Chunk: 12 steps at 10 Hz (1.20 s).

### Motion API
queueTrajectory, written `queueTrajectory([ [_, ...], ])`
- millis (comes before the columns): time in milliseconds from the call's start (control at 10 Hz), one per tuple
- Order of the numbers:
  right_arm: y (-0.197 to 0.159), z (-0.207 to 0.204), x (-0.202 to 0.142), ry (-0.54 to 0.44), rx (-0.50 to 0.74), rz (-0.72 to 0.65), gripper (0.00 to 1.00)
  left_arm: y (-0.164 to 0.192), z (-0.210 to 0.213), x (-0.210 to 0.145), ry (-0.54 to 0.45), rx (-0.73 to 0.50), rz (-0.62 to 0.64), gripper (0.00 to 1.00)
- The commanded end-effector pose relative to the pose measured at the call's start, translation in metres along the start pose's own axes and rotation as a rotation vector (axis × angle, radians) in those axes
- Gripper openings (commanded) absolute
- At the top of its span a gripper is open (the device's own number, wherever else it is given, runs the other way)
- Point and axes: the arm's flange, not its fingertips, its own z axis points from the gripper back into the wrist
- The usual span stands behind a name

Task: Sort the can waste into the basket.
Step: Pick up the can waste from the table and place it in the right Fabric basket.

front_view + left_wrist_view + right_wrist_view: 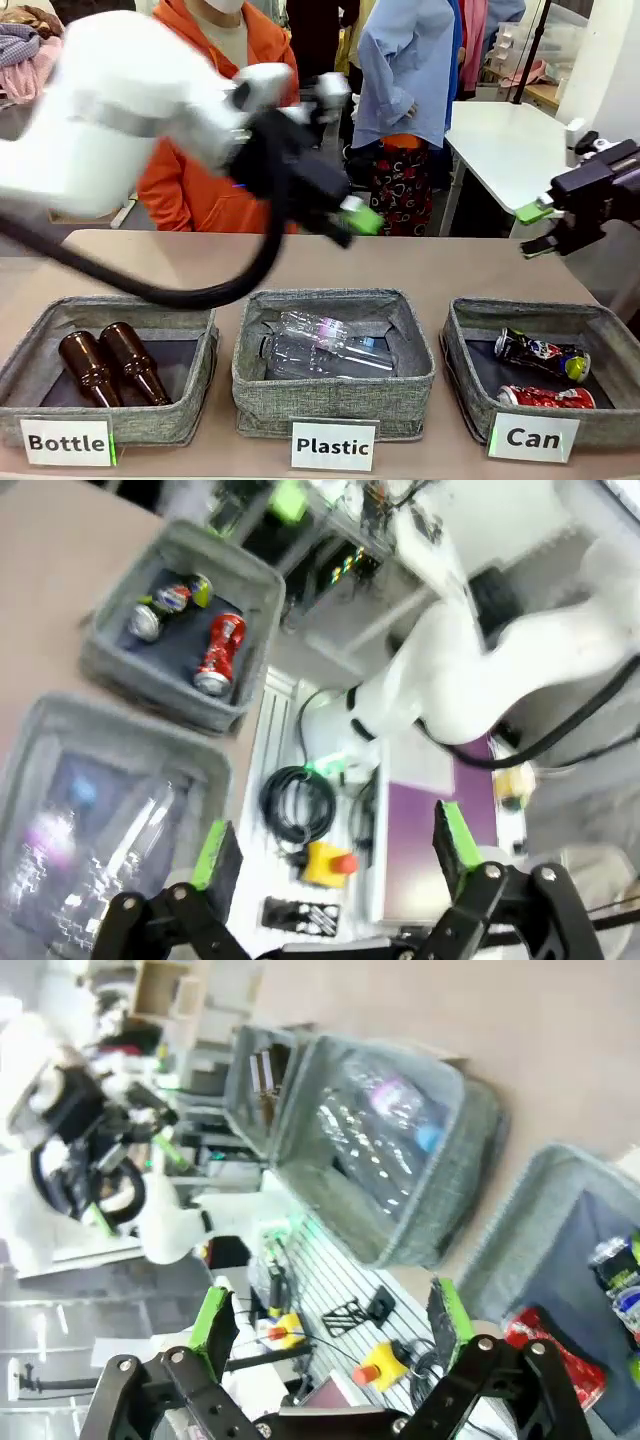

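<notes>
The can waste, a dark printed can (pixel 542 357) and a red can (pixel 546 397), already lies inside the basket (pixel 460 345) labelled "Can". Both the left gripper (pixel 350 222) and right gripper (pixel 537 228) hang above with fingers spread, empty. Judging by this, sorting looks finished; a good finish lifts both arms clear without brushing the bins.

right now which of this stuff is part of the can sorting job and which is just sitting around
Part of the job:
- red can, in the Can basket
- dark printed can, in the Can basket
- Can basket

Just sitting around:
- brown glass bottles in the Bottle bin
- clear plastic bottles in the Plastic bin
</notes>
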Motion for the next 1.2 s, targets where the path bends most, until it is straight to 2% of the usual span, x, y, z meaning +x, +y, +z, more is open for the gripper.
queueTrajectory([
  [0, -0.001, -0.029, 0.007, 0.002, 0.099, 0.004, 1.00, 0.018, 0.038, -0.094, -0.216, -0.054, 0.188, 1.00],
  [200, -0.003, -0.059, 0.008, 0.042, 0.158, -0.046, 1.00, 0.044, 0.062, -0.176, -0.428, -0.120, 0.297, 1.00],
  [300, -0.004, -0.068, 0.011, 0.033, 0.172, -0.093, 1.00, 0.059, 0.067, -0.223, -0.571, -0.126, 0.355, 1.00],
  [500, -0.007, -0.081, 0.013, 0.017, 0.181, -0.176, 1.00, 0.055, 0.066, -0.289, -0.794, -0.076, 0.365, 1.00],
  [600, -0.011, -0.082, 0.020, 0.009, 0.194, -0.220, 1.00, 0.061, 0.066, -0.298, -0.864, -0.016, 0.336, 1.00],
  [700, -0.010, -0.078, 0.011, 0.054, 0.168, -0.118, 1.00, 0.110, 0.108, -0.205, -0.670, -0.097, 0.438, 1.00],
  [1100, -0.010, -0.078, 0.011, 0.054, 0.168, -0.118, 1.00, 0.110, 0.108, -0.205, -0.670, -0.097, 0.438, 1.00],
])
